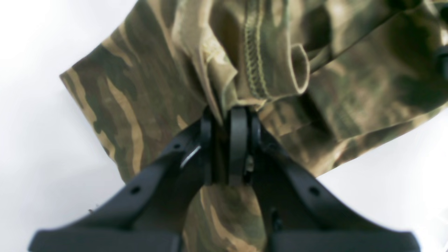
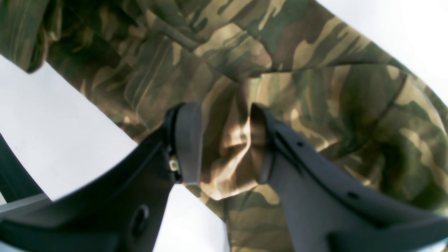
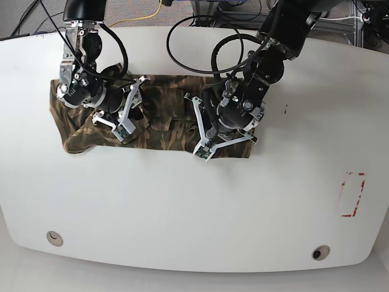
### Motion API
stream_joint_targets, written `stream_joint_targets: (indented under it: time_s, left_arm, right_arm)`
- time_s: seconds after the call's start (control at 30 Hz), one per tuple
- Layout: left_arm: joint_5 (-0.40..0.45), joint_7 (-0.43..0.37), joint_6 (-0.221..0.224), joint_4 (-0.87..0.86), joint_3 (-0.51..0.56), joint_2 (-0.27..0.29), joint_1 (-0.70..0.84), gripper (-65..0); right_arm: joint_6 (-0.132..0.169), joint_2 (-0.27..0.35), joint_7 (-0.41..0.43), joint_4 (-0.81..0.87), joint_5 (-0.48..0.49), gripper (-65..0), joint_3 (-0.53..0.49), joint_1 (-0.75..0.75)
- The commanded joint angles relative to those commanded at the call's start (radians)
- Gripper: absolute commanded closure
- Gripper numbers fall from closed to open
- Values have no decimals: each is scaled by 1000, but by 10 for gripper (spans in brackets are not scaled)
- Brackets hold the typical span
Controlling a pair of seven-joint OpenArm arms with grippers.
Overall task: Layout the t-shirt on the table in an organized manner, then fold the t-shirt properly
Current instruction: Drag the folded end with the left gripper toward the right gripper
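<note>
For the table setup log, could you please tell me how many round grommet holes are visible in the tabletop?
2: one grommet hole near the table's front-left edge, the other grommet hole near the front-right edge. The t-shirt and arms could hide more.

Grey carpeted floor [image 3: 130,12] beyond the far edge, yellow cable [image 3: 159,7], black cables [image 3: 24,18], bright even light

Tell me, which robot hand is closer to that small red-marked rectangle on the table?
The left hand. It sits mid-table on the t-shirt, with bare white table between it and the red rectangle; the right hand is at the shirt's far end.
</note>
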Motion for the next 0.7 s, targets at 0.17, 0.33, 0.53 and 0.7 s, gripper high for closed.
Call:
stream_joint_targets:
  time_s: [0.17,0.33,0.53,0.7]
  left_arm:
    - [2,-6,0,-28,-2,38,-3,0]
    - [2,-35,0,-77,3,57,-3,0]
    - [0,-49,-2,-115,5,72,-5,0]
    - [-3,-55,-2,-120,6,80,-5,0]
  right_arm:
    - [0,0,0,0,0,-222,0,-2]
    - [0,3,0,0,0,-222,0,-2]
    - [0,3,0,0,0,-222,0,-2]
    - [0,3,0,0,0,-222,0,-2]
